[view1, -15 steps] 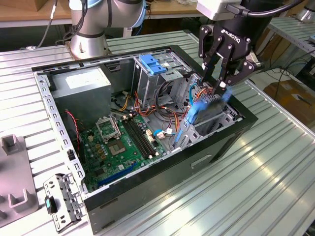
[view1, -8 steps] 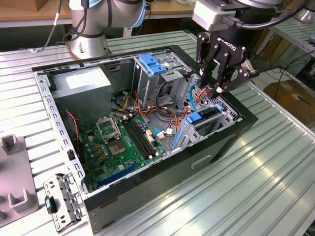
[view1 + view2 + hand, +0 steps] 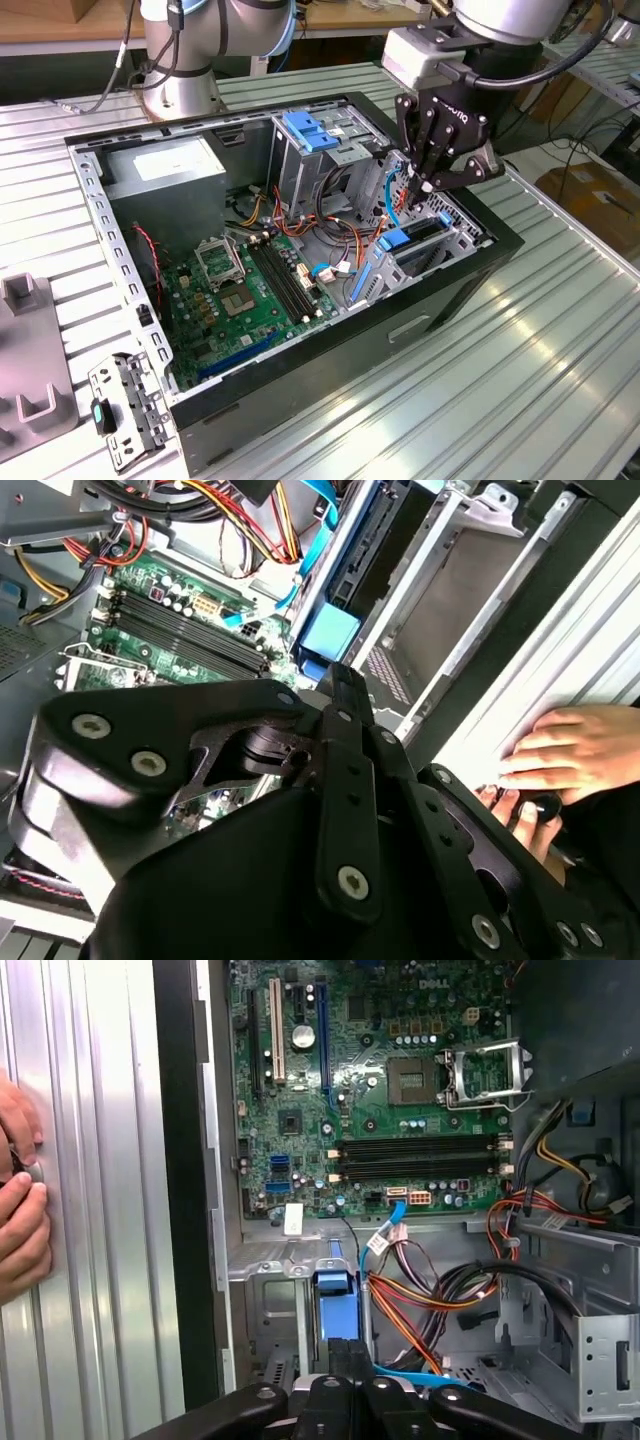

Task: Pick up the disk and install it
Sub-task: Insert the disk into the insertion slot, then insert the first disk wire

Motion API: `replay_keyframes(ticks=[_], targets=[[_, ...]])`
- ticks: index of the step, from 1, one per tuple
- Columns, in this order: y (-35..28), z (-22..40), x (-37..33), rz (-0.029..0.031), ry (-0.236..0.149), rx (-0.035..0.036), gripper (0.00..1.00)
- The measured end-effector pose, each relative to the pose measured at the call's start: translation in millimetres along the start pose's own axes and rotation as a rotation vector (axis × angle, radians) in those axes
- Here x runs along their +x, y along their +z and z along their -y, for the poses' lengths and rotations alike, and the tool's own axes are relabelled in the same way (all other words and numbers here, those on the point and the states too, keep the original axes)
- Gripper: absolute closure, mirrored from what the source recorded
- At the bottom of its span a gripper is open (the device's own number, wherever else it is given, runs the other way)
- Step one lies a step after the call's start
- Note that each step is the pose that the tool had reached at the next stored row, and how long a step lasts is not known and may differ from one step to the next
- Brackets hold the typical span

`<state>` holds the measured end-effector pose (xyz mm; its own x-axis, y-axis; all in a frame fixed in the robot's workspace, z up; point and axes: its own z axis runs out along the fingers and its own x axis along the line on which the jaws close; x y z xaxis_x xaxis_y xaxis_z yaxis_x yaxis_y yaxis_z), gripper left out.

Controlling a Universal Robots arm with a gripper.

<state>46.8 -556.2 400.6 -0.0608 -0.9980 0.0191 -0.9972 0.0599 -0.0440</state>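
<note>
First wrist view shows the jaws pressed together. The disk sits in its bay just ahead of them.

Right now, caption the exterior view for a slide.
Black gripper above the blue-framed dark disk inside the open black computer case.

blue-framed disk sits edgewise in bay

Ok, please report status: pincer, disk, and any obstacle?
Pincer over blue end of disk, contact unclear. Disk sits in grey drive cage. Light-blue cable close beside; person's hand outside case.
</note>
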Motion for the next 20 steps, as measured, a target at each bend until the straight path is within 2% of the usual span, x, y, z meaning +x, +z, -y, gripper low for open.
replay_keyframes(ticks=[3, 9, 20], targets=[[10.3, -0.5, 0.0, -0.0001, 0.0, 0.0, 0.89], [22.1, -0.9, -0.1, 0.0, 0.0, 0.0, 0.89], [23.8, -1.0, -0.1, -0.0001, 0.0, 0.0, 0.89]])
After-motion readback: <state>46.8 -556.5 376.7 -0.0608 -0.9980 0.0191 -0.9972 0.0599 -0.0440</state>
